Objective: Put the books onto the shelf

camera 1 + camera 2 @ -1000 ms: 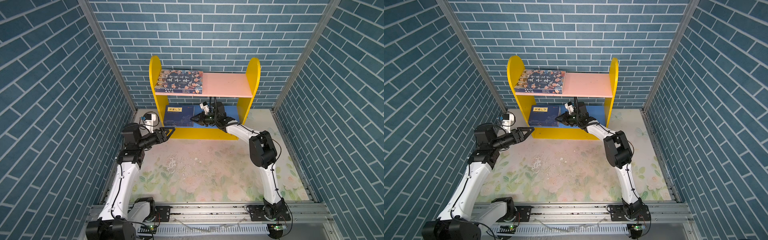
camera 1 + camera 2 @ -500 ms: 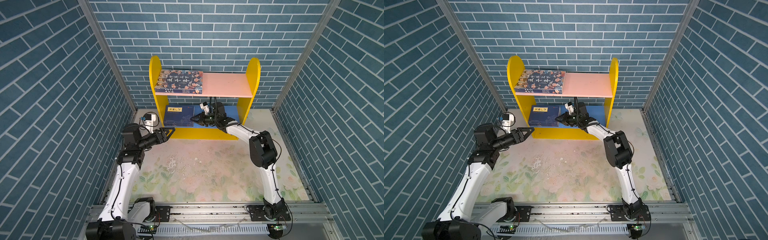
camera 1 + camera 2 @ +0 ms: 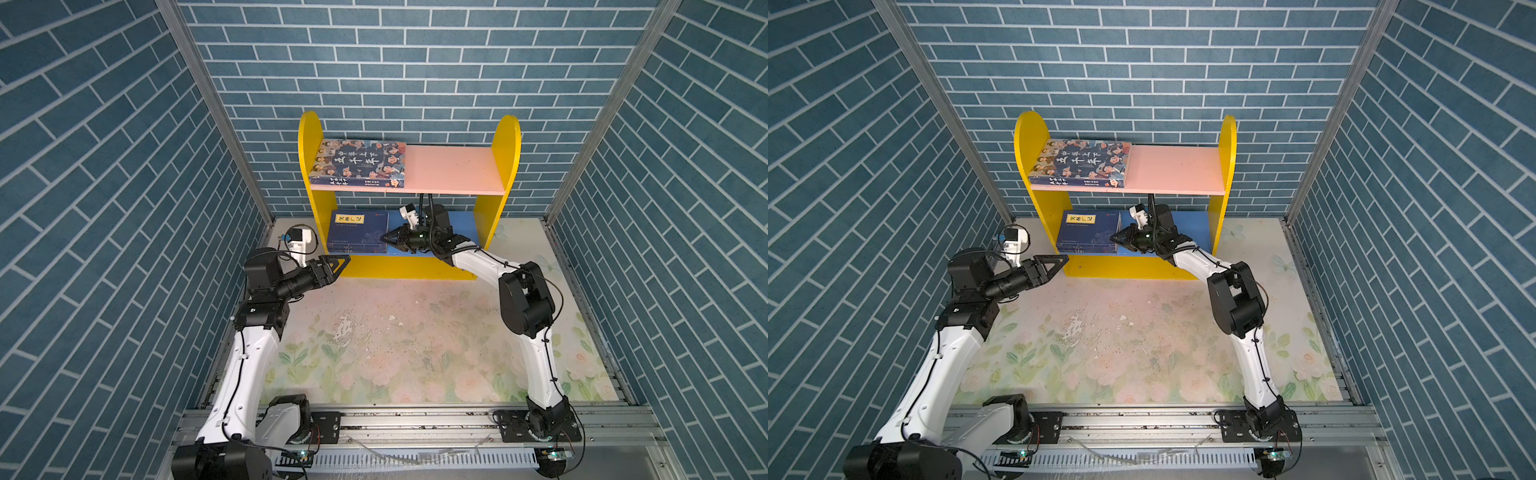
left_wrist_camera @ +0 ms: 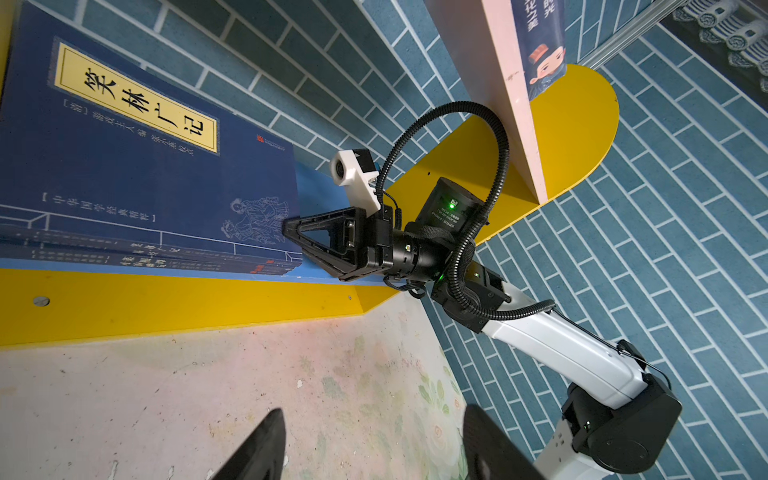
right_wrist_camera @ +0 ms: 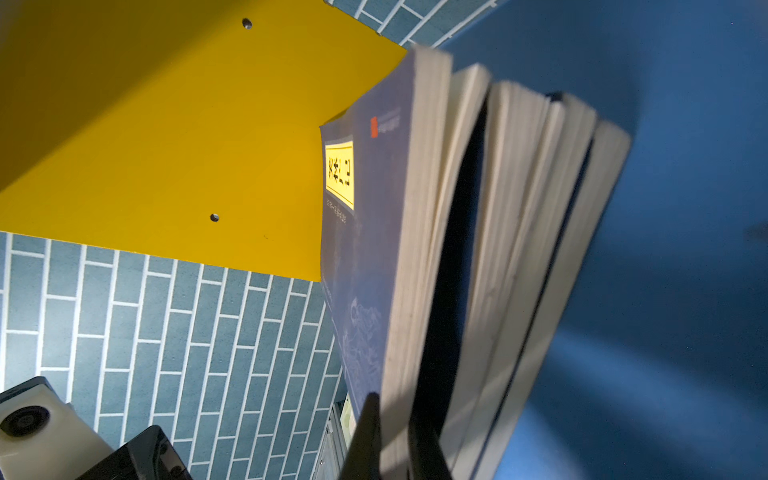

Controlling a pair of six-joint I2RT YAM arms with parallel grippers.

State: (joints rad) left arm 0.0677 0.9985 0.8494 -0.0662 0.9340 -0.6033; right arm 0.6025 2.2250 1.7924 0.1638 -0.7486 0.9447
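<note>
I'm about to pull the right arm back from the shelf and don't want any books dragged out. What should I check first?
1. Cartoon-face book lying flat on the pink upper board: ok.
2. Navy stack resting on the blue lower board: ok.
3. Right gripper free of the top navy book: not ok, its jaws pinch that book's page side.
4. Stack squared up: not ok, the page edges fan apart in the right wrist view.
5. Left gripper open, empty, in front of the shelf: ok.
6. Number of books in the stack: cannot tell.
</note>
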